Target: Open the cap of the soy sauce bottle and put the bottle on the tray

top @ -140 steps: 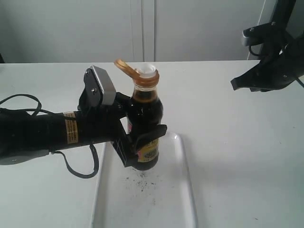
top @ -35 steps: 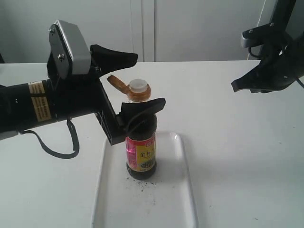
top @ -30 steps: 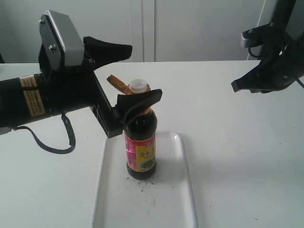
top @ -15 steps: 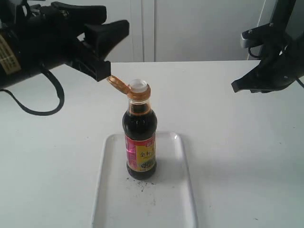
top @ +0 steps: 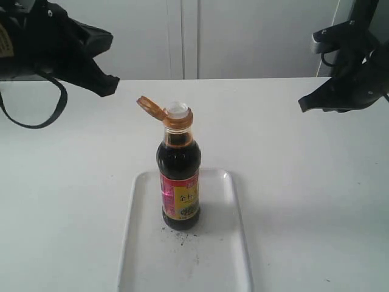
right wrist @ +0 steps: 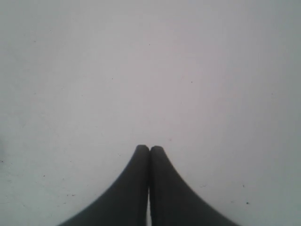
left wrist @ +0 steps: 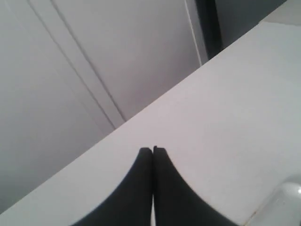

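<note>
The soy sauce bottle (top: 180, 182) stands upright on the far half of the white tray (top: 216, 255), by itself. Its orange-gold cap (top: 165, 112) is flipped open, the flap tilted back to the left and the white spout showing. My left gripper (top: 109, 85) is raised at the far left, well clear of the bottle, shut with nothing in it; its wrist view shows the fingertips (left wrist: 153, 149) pressed together over the table. My right gripper (top: 302, 104) hangs at the far right, shut and empty, above bare table (right wrist: 149, 148).
The tray's corner (left wrist: 287, 200) shows at the edge of the left wrist view. A pale wall with cabinet seams (top: 182, 36) stands behind the white table (top: 292, 182). Dark specks (top: 182, 234) lie on the tray by the bottle's base.
My left gripper let go of the bottle, rose and drew back to the upper left, and its jaws closed. The bottle stays standing on the tray. The right arm barely moved.
</note>
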